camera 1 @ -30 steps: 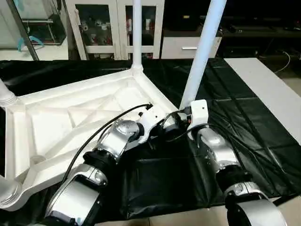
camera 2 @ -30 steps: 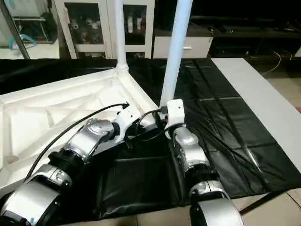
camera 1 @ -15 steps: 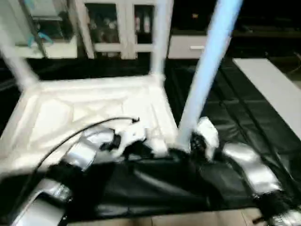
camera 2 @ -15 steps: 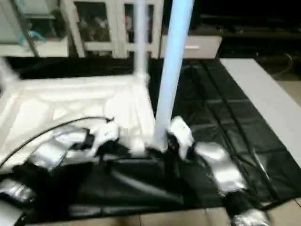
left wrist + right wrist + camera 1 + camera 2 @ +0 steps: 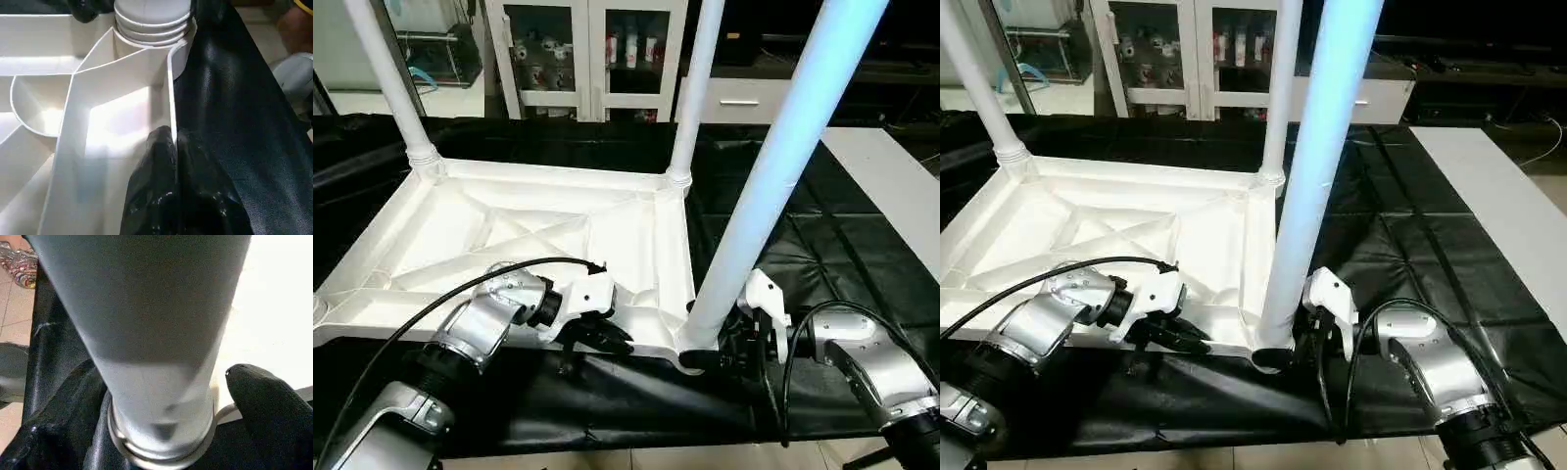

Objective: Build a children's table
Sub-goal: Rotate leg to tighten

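The children's table lies upside down on a black sheet (image 5: 842,255), its ribbed underside (image 5: 509,235) facing up. Three white legs stand in its corner sockets: far left (image 5: 386,78), far right (image 5: 698,88) and near right (image 5: 773,186). My left gripper (image 5: 602,340) is shut on the table top's near rim; in the left wrist view its fingers (image 5: 156,161) pinch the thin rim wall (image 5: 171,88). My right gripper (image 5: 705,357) stands open around the base of the near right leg (image 5: 161,333). One finger (image 5: 264,396) stands apart from the leg.
A white glass-door cabinet (image 5: 597,49) stands behind the sheet. A pale board (image 5: 891,186) runs along the right side. A black cable (image 5: 440,294) loops over my left forearm. The sheet's front edge lies just below my grippers.
The table has turned on the sheet, so it now looks squarer. My right jaws have spread wider around the leg's base. My left grip on the rim is unchanged.
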Tool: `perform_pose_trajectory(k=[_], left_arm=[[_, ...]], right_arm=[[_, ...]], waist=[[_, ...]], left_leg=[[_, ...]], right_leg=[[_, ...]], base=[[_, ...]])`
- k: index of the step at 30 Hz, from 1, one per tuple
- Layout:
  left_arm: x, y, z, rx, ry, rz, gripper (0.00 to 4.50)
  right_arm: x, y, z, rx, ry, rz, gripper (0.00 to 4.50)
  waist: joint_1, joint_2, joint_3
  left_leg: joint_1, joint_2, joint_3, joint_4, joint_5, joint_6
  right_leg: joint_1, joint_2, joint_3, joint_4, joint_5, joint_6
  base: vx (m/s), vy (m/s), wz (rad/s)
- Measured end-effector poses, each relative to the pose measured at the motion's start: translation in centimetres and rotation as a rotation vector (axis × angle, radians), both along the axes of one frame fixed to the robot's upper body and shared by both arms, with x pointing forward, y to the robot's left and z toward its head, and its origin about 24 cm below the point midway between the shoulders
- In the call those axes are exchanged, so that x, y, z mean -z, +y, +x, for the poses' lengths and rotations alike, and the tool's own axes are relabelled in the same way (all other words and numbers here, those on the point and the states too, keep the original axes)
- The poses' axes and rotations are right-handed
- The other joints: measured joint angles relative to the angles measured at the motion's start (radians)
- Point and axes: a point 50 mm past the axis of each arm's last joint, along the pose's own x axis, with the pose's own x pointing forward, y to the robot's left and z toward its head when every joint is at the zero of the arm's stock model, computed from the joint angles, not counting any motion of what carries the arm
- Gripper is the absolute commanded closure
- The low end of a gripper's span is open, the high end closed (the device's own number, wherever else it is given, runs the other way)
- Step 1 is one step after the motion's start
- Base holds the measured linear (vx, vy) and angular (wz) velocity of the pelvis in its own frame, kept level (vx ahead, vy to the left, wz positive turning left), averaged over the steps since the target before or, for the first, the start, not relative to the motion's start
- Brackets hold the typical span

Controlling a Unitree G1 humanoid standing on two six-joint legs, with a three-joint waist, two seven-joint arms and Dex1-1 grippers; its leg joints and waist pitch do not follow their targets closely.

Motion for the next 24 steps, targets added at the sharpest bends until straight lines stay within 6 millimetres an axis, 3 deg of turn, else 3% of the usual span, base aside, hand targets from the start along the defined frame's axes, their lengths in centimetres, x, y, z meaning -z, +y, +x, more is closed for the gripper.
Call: perform_pose_trajectory(k=[1,4,6,10,11,16,24], left_arm=[[0.00,0.00,0.00,0.000,0.000,0.000,4.50],[0.00,0.00,0.01,-0.001,-0.001,0.000,4.50],[0.00,-0.01,0.01,-0.001,-0.001,0.001,4.50],[-0.01,-0.04,0.02,0.001,-0.001,0.002,4.50],[-0.01,-0.05,0.03,0.001,-0.001,0.002,4.50],[0.01,-0.06,0.03,0.001,-0.001,0.003,4.50],[0.02,-0.06,0.02,0.000,0.000,0.003,4.50]], right_arm=[[0.01,-0.05,0.00,0.001,0.002,-0.002,0.63],[0.04,-0.06,-0.02,0.001,0.006,-0.004,0.65],[0.07,-0.04,-0.06,-0.004,0.009,-0.005,1.03],[0.16,0.02,-0.14,-0.013,0.014,-0.010,1.07],[0.17,0.01,-0.14,-0.013,0.014,-0.010,1.35],[0.27,0.01,-0.29,-0.013,0.015,-0.010,1.74],[0.27,0.00,-0.28,-0.011,0.015,-0.010,1.87]], waist=[[0.000,0.000,0.000],[0.000,0.000,0.000],[0.000,0.000,0.000],[0.001,0.000,0.000],[0.001,0.000,0.000],[0.002,0.000,0.000],[0.002,0.000,0.000]], left_leg=[[0.000,0.000,0.000,0.000,0.000,0.000],[0.000,0.000,0.000,0.000,0.000,0.000],[0.000,0.000,0.000,0.000,0.000,0.000],[0.000,0.000,0.000,0.000,0.000,0.000],[0.000,0.000,0.000,0.000,0.000,0.000],[0.000,0.000,0.000,0.000,0.000,0.000],[0.000,0.000,0.000,0.000,0.000,0.000]], right_leg=[[0.000,0.000,0.000,0.000,0.000,0.000],[0.000,0.000,0.000,0.000,0.000,0.000],[0.000,0.000,0.000,0.000,0.000,0.000],[0.000,0.000,0.000,0.000,0.000,0.000],[0.000,0.000,0.000,0.000,0.000,0.000],[0.000,0.000,0.000,0.000,0.000,0.000],[0.000,0.000,0.000,0.000,0.000,0.000]], base=[[0.000,0.000,0.00],[0.000,0.000,0.00],[0.000,0.000,0.00],[0.000,0.000,0.00],[0.000,0.000,0.00],[0.000,0.000,0.00],[0.000,0.000,0.00]])
